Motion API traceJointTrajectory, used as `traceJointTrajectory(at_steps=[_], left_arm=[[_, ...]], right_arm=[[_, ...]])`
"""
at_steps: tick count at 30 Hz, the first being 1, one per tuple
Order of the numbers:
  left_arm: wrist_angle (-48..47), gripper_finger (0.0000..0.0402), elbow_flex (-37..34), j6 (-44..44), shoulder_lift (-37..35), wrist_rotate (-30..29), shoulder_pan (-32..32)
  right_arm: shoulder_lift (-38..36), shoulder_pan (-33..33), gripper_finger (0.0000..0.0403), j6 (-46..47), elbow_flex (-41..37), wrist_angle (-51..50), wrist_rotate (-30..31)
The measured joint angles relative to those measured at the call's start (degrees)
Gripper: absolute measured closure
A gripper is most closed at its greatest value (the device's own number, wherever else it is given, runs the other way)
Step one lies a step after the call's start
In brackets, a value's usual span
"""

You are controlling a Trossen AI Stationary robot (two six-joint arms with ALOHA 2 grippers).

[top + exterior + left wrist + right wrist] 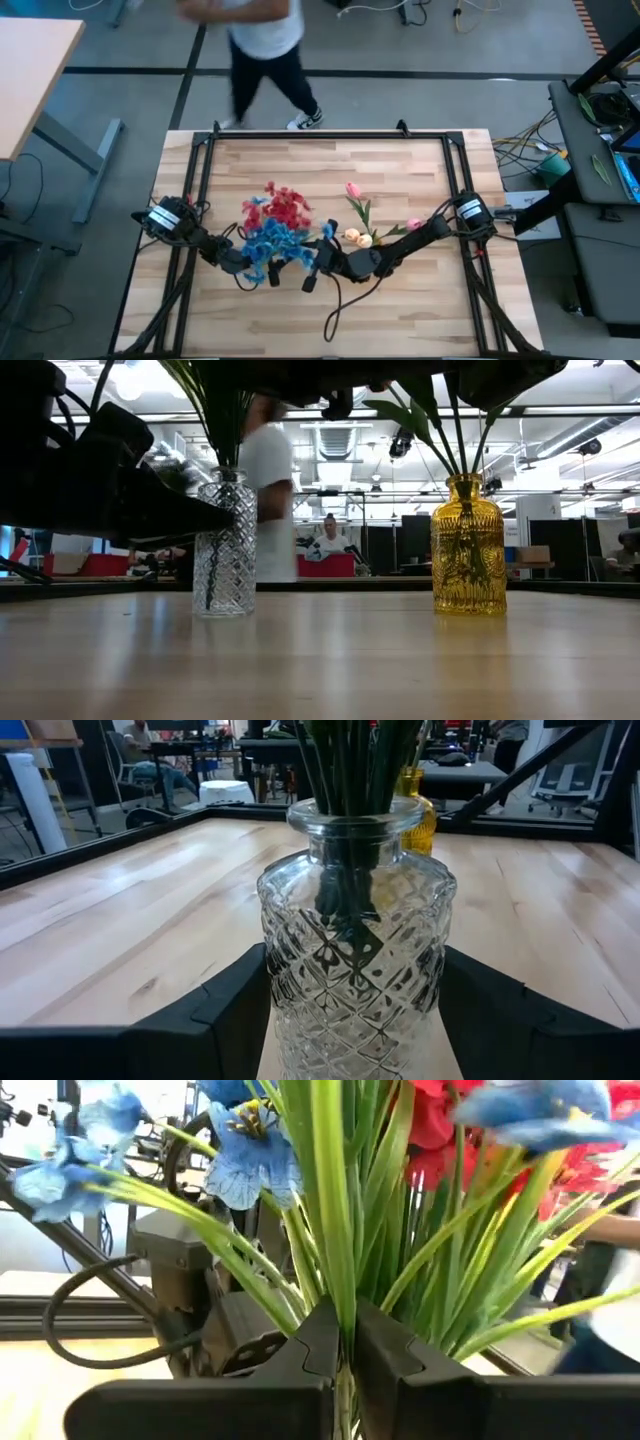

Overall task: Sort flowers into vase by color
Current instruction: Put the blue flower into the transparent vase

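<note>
A clear cut-glass vase [225,545] stands on the table with green stems in it; red blossoms [288,205] and blue blossoms [272,240] spread above it. A yellow glass vase [468,545] holds pink and cream tulip buds [358,235]. My left gripper [245,262] sits at the clear vase, with its fingers on either side of the vase body [355,970]. My right gripper [312,265] is at the same bunch from the right, shut on a green stem [345,1335]. My left gripper holds the clear vase by its patterned body [280,990], below the neck, one finger against each side wall. It comes in level from the table's left. The vase stands upright on the table. My right gripper pinches a thin green stem [343,1315] between its two fingers, low in the bunch above the clear vase. The stem rises upright from the fingers among leaves; which blossom it carries, I cannot tell.
The yellow vase stands right of the clear one, close to my right arm [430,230]. A person [265,40] moves beyond the table's far edge. Bare wood lies toward the near edge [400,320] and the far side [300,160].
</note>
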Motion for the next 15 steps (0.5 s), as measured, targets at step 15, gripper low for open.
traceJointTrajectory(at_steps=[15], left_arm=[[-0.41,0.0178,-0.11,0.31,0.09,0.04,-0.21]], right_arm=[[-0.13,-0.09,0.039,3.41,-3.45,-1.45,2.44]])
